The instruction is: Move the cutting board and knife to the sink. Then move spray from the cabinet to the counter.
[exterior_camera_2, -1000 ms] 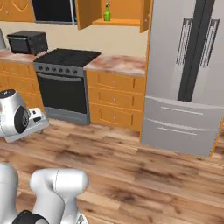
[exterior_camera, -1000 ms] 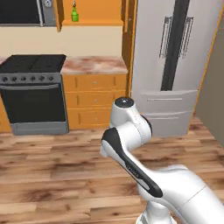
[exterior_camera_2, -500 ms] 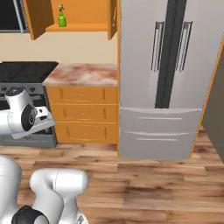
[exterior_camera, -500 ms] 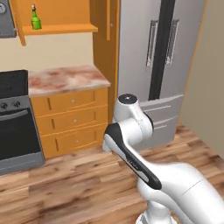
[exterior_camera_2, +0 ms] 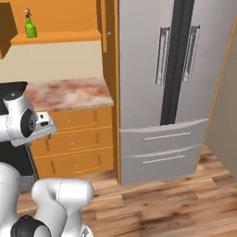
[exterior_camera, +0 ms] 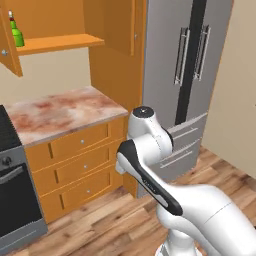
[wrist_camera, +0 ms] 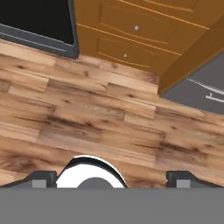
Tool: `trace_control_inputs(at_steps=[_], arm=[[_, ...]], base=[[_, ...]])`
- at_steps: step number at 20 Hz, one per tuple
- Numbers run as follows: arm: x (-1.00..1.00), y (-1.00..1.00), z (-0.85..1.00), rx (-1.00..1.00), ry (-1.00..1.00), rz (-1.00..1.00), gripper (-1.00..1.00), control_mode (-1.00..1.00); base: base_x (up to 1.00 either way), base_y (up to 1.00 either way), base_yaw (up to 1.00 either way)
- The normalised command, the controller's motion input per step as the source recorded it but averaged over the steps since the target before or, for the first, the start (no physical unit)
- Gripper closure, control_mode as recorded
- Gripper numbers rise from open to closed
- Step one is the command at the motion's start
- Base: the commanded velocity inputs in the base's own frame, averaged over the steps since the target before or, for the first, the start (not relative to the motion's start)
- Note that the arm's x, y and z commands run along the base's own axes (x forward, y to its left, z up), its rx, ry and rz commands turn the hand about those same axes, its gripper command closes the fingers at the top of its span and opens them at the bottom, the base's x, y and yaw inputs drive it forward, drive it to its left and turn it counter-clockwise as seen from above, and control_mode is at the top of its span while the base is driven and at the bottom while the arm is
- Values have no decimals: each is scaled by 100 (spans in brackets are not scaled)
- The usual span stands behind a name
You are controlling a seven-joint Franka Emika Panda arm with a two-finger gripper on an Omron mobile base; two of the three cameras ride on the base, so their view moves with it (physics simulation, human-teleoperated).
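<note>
Spray point(exterior_camera: 16, 33) sits upright on the inner shelf of the cabinet point(exterior_camera: 60, 42), up on the far wall at left; right base view has the same green bottle point(exterior_camera_2: 30, 27) near the shelf's left end, door swung open beside it. Counter point(exterior_camera: 60, 112) runs below the cabinet, pinkish marbled top over orange drawers point(exterior_camera_2: 76, 141), nothing on the visible part. Stove point(exterior_camera: 15, 200) butts against the counter's left end, fridge point(exterior_camera_2: 171, 83) stands just right of the tall orange side panel.

Gripper point(wrist_camera: 111, 178) hangs low, pointing down at the wood floor point(wrist_camera: 100, 122); the two dark fingertips point(wrist_camera: 40, 178) sit far apart at the bottom corners of the hand view, so jaws are spread wide with nothing between them (only floor planks and a white, dark-rimmed part of the robot itself show in the gap). Hand view also catches the lower drawers, the stove's bottom edge and a corner of the fridge at the far side.

Arm's elbow point(exterior_camera: 145, 130) is folded in front of the drawers, well apart from the spray.
</note>
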Motion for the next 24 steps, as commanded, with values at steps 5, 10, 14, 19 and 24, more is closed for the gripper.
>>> trace_control_inputs(at_steps=[5,10,14,19,24], arm=[[0,0,0,0,0,0,-100,100],[0,0,0,0,0,0,-100,100],[0,0,0,0,0,0,-100,100],[0,0,0,0,0,0,-100,100],[0,0,0,0,0,0,-100,100]], base=[[81,15,-8],[41,0,20],[48,0,22],[91,2,7],[100,31,0]])
